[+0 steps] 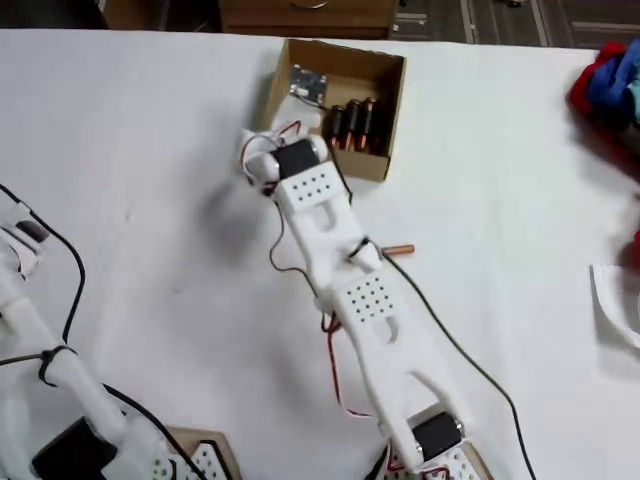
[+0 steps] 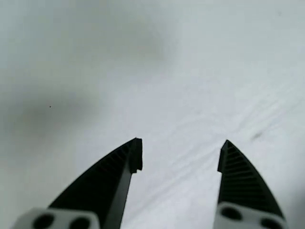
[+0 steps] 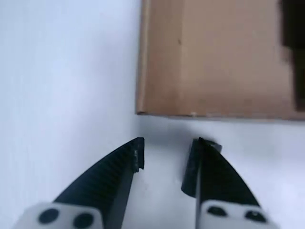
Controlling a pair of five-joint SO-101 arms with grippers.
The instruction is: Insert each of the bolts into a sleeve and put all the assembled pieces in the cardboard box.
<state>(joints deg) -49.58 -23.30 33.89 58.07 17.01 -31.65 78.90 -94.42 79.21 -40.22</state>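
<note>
Closest, the left gripper [image 2: 180, 155] hangs over the bare white table [image 1: 150, 150], its fingers spread wide. The right gripper [image 3: 167, 152] is also apart (nothing in it), just beside the near left corner of the cardboard box [image 1: 372, 165]. Three put-together pieces [image 1: 352, 124] lie inside. One loose bolt [image 1: 400, 248] lies on the table, right next to the right arm.

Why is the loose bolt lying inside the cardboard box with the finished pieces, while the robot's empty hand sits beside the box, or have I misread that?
Misread in one respect: the loose bolt lies on the table beside the arm, outside the cardboard box, as the high view shows. The finished pieces are in the box, and the right hand is empty beside it.
</note>
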